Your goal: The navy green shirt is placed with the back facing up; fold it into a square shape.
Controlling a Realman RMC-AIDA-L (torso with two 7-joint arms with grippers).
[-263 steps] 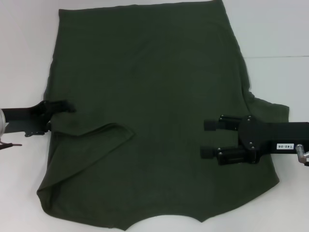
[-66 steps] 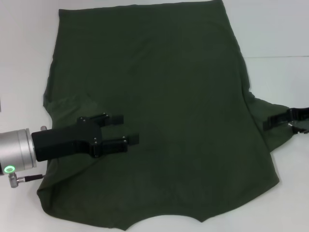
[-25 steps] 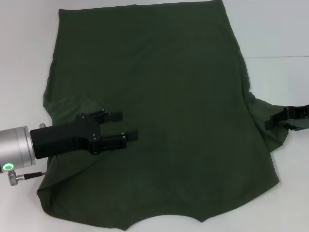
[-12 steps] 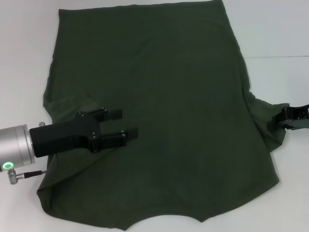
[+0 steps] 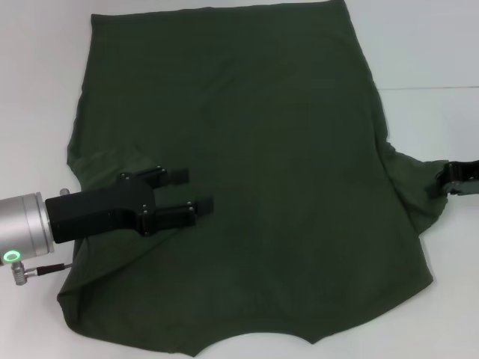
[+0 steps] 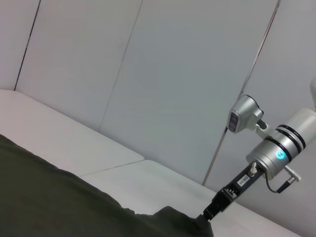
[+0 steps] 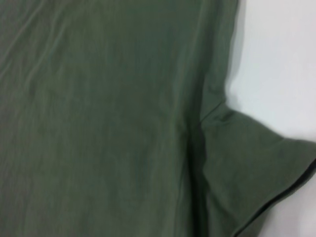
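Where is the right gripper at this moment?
In the head view, the right gripper is at the far right edge, at the tip of the right sleeve of the navy green shirt spread on the white table.

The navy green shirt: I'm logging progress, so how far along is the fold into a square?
Early. Done: the navy green shirt lies spread with its plain back up, and its left sleeve looks tucked over the body. In hand: the right hand is at the right sleeve's edge; the left hand hangs open above the cloth. Left: the right sleeve, then the body folds.
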